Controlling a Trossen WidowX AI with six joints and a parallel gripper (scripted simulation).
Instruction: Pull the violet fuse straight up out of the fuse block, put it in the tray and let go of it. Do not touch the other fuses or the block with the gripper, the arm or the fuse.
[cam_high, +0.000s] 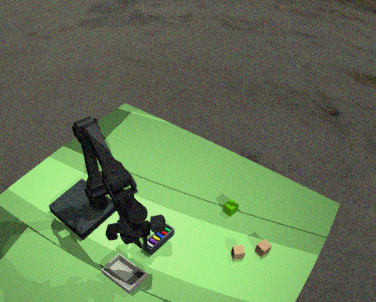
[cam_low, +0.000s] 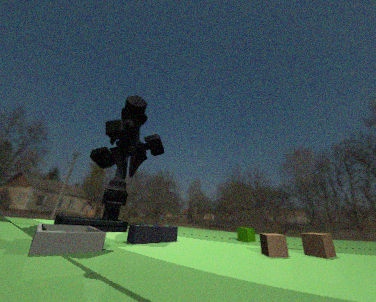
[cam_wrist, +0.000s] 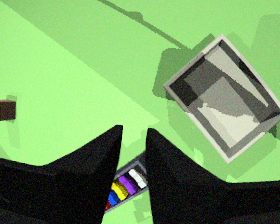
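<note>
The dark fuse block (cam_high: 166, 238) (cam_low: 152, 234) (cam_wrist: 136, 167) stands on the green table and holds a row of coloured fuses. The violet fuse (cam_high: 152, 242) (cam_wrist: 128, 185) sits in the block between a white fuse and a yellow one. My gripper (cam_high: 134, 241) (cam_low: 133, 167) (cam_wrist: 134, 133) hangs well above the block and points down. Its fingers stand a narrow gap apart with nothing between them. In the wrist view the fuse row shows through that gap. The grey tray (cam_high: 125, 285) (cam_low: 67, 241) (cam_wrist: 199, 123) lies beside the block and holds nothing.
A green cube (cam_high: 230, 207) (cam_low: 246, 234) and two brown cubes (cam_high: 238, 251) (cam_high: 263, 247) (cam_low: 274, 245) (cam_low: 318, 245) lie to the right of the block. The arm's dark base plate (cam_high: 70, 210) is behind the block.
</note>
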